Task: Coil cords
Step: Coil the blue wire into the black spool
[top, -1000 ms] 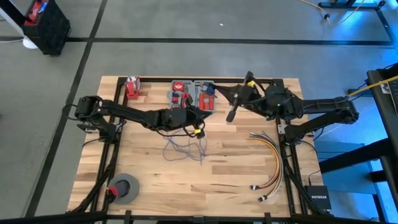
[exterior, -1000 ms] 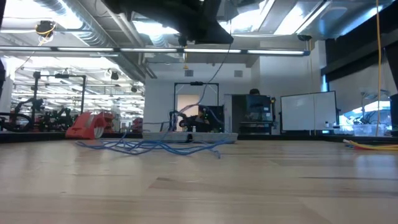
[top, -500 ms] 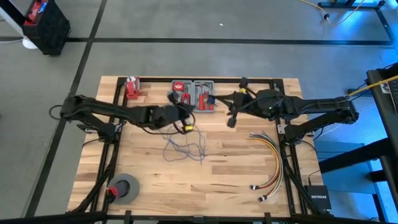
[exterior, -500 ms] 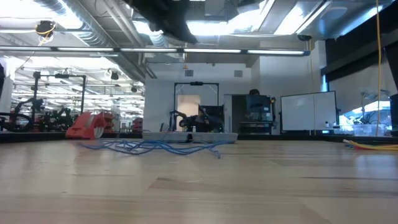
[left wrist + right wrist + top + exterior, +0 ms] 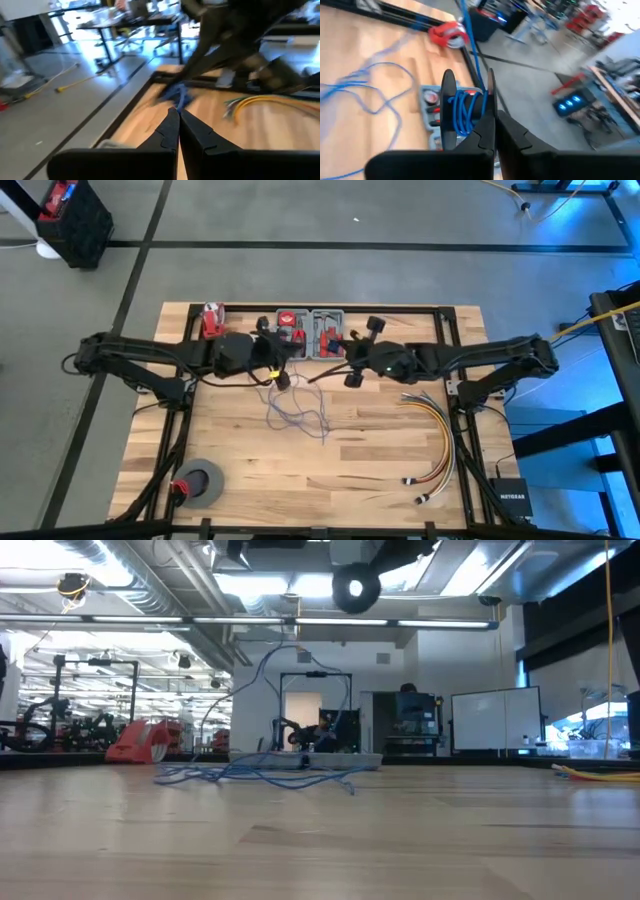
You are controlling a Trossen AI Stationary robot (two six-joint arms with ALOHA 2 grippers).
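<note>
Cords (image 5: 295, 412) trail from pinching left gripper (image 5: 283, 379); right gripper (image 5: 345, 342) pressed together beside

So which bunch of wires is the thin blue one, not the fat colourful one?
The thin blue cords lie tangled mid-table below the left pincer. The yellow, orange and red cable bundle curves along the table's right side.

Bright, even overhead light; wrist views smeared.
Ceiling strips glare at twelve o'clock in the low view; blue glow at three o'clock from above.
</note>
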